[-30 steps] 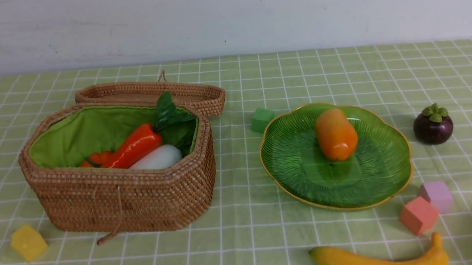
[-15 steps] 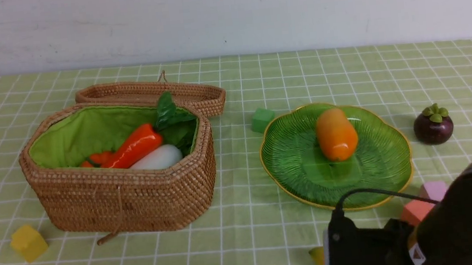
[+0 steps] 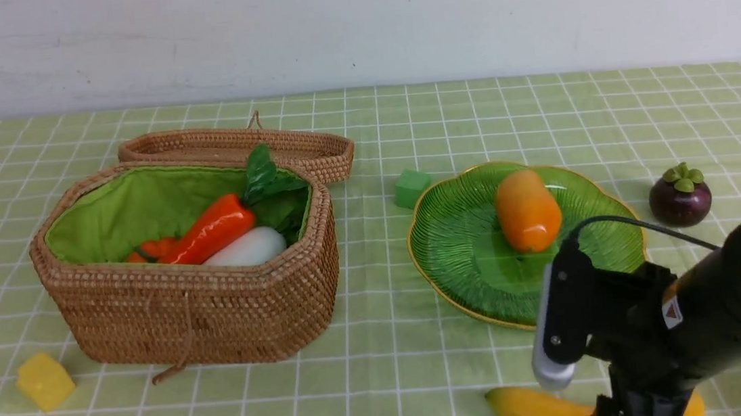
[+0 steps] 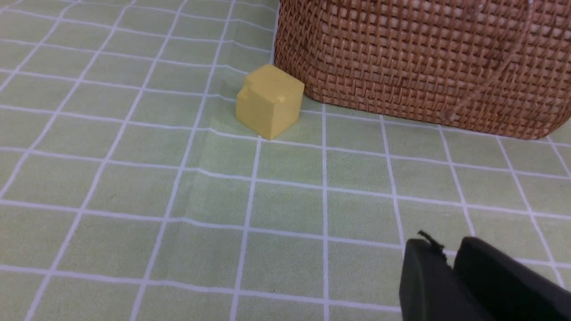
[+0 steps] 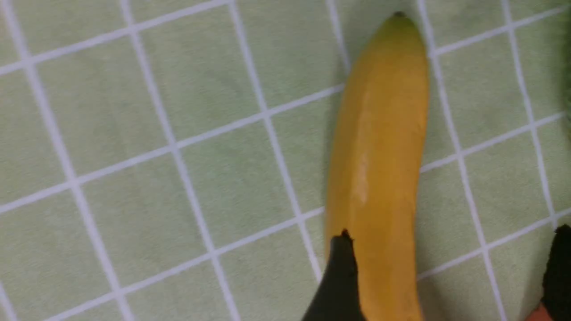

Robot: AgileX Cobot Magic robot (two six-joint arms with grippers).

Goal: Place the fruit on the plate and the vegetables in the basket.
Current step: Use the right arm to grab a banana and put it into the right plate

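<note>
Yellow toy banana (image 5: 379, 169), flat on the checked tablecloth (image 3: 387, 383) nearside of the green plate (image 3: 454, 227): directly beneath the right gripper (image 5: 450, 249), whose spread jaws hang crosswise to its long axis, off-centre.

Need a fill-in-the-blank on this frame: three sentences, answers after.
1. The mango lies on the green ____.
2. The right gripper hangs open above the ____.
3. The yellow cube sits beside the wicker ____.
Answers: plate; banana; basket.
</note>
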